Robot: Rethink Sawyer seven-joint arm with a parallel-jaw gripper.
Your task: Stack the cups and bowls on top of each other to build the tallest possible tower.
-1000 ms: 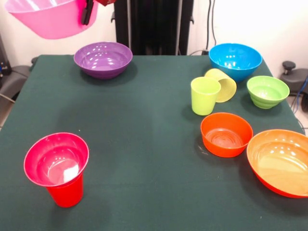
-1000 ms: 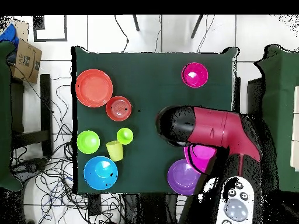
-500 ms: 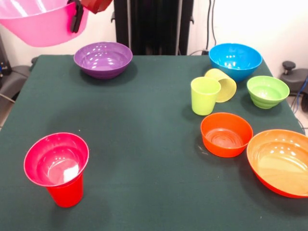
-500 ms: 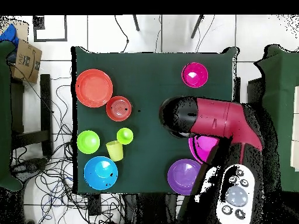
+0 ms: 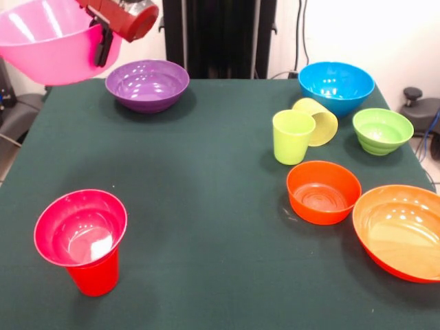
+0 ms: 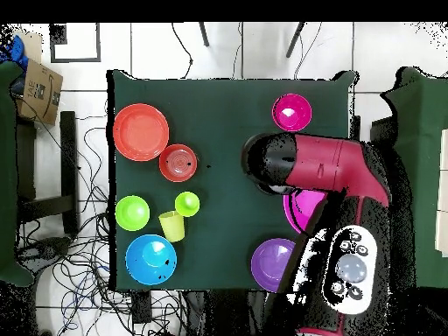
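Large glossy pink plastic bowl [image 5: 49, 42] held aloft above the table's far corner, beside the medium purple bowl [image 5: 147, 84]; rim pinched by the red-and-black gripper [image 5: 104, 42], clamped on the bowl wall. Step in hand, by judgement: carrying a wide base piece. Only existing tower: small magenta bowl [image 5: 80, 227] seated on the red tapered tumbler [image 5: 94, 274], near edge. Next move: lowering onto bare green cloth [image 5: 206, 206], well apart from the lime cup [image 5: 292, 136].

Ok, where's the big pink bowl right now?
In the front view the pink bowl hangs in the claw above the table's far left corner, just left of the purple bowl.
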